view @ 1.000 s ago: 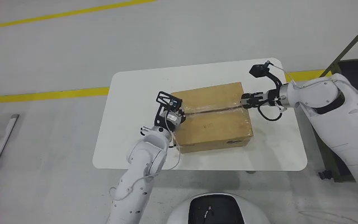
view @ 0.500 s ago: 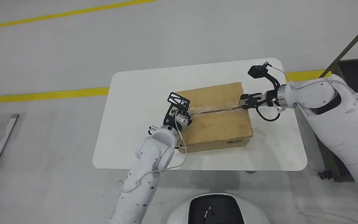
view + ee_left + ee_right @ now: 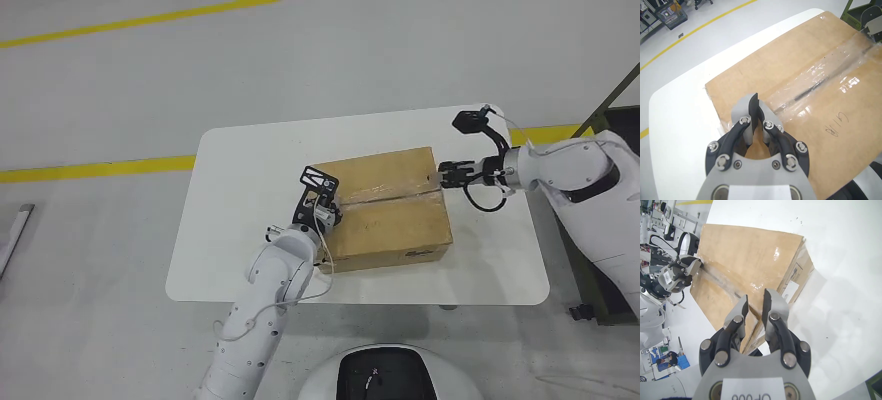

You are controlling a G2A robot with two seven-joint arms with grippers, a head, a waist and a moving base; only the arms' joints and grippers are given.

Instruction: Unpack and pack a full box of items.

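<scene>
Box [image 3: 390,225]: 1, taped shut, on table [image 3: 230,240].
Taped seam [image 3: 821,83]: long axis runs diagonally to the right ahead of left gripper [image 3: 755,108], which sits at seam's near end, fingers pressed together, empty.
Right gripper [image 3: 755,306]: at opposite end, fingers narrowly parted, empty.

brown box [image 3: 385,210], clear tape [image 3: 385,193], white table [image 3: 240,220]

The box [image 3: 390,225], shut under tape [image 3: 821,79], hid whatever lay inside it. My left gripper [image 3: 754,99] covered one end of that tape. The label [image 3: 791,288] on the box's end was too small for me to read.
</scene>
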